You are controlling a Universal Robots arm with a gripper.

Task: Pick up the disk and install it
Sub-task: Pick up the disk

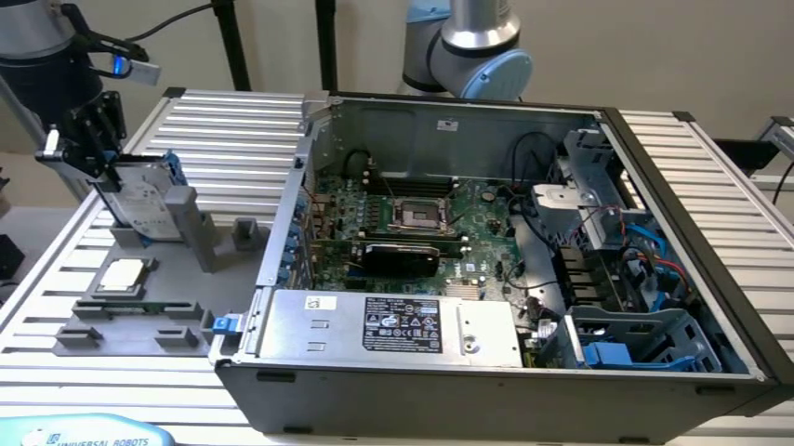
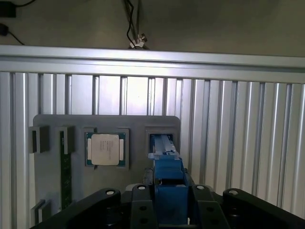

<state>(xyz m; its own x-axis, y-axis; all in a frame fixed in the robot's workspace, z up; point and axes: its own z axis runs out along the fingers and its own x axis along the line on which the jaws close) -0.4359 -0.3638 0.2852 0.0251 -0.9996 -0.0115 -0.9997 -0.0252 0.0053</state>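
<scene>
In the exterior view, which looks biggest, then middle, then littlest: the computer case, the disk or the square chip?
1. computer case: biggest by far.
2. disk: much smaller.
3. square chip: littlest.
The disk and chip are about equally far from the camera, so that order looks safe.

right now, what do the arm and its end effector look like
The arm is built of silver-grey metal tubes with rounded pale blue-grey joint caps. The end effector is matte black and blocky, with small round screw heads showing in the wrist view. Black cables run to the wrist, where a small silver connector shows a blue glow.
</scene>
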